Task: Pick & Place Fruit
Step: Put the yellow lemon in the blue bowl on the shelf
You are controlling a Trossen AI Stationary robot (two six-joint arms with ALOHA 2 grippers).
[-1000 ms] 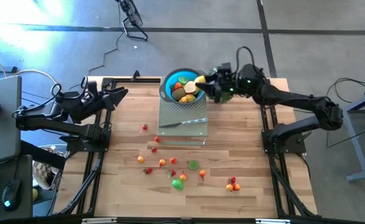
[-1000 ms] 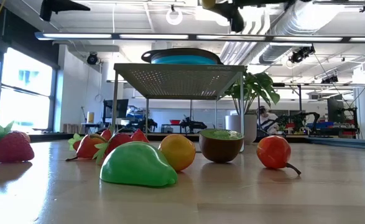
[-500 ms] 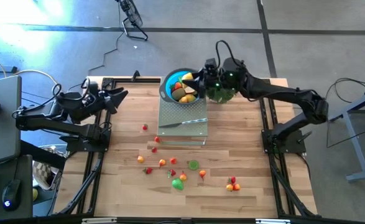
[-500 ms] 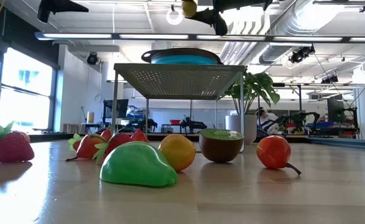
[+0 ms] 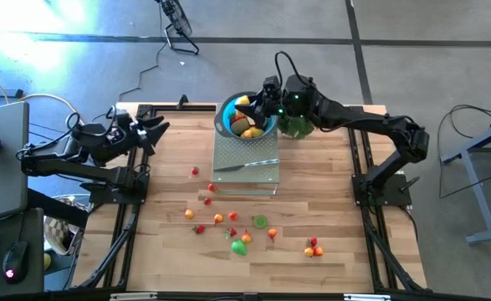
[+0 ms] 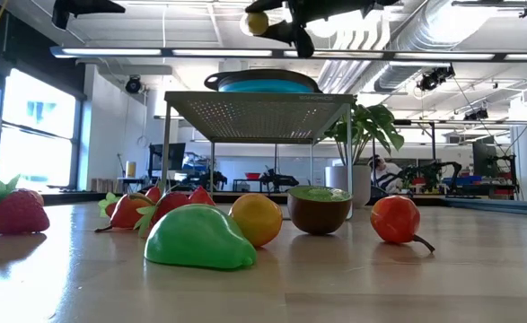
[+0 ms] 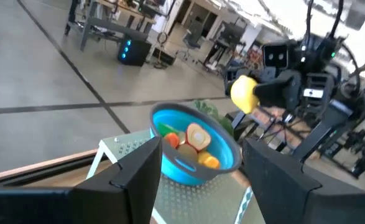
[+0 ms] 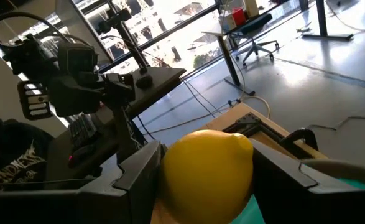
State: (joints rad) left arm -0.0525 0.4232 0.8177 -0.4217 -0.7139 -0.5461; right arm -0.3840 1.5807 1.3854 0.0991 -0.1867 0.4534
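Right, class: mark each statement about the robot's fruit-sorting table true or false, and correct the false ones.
1. The right claw holds a yellow lemon above the blue bowl. True.
2. The blue bowl is empty. False: it already holds several fruits.
3. The bowl sits on a metal rack. True.
4. The knife lies in the bowl. False: it lies on the rack.
5. The left claw grips a strawberry. False: it holds nothing, out at the table's left edge.

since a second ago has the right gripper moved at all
Yes. In the high view the right gripper, holding the yellow lemon, has travelled left from beside the blue bowl to over it.
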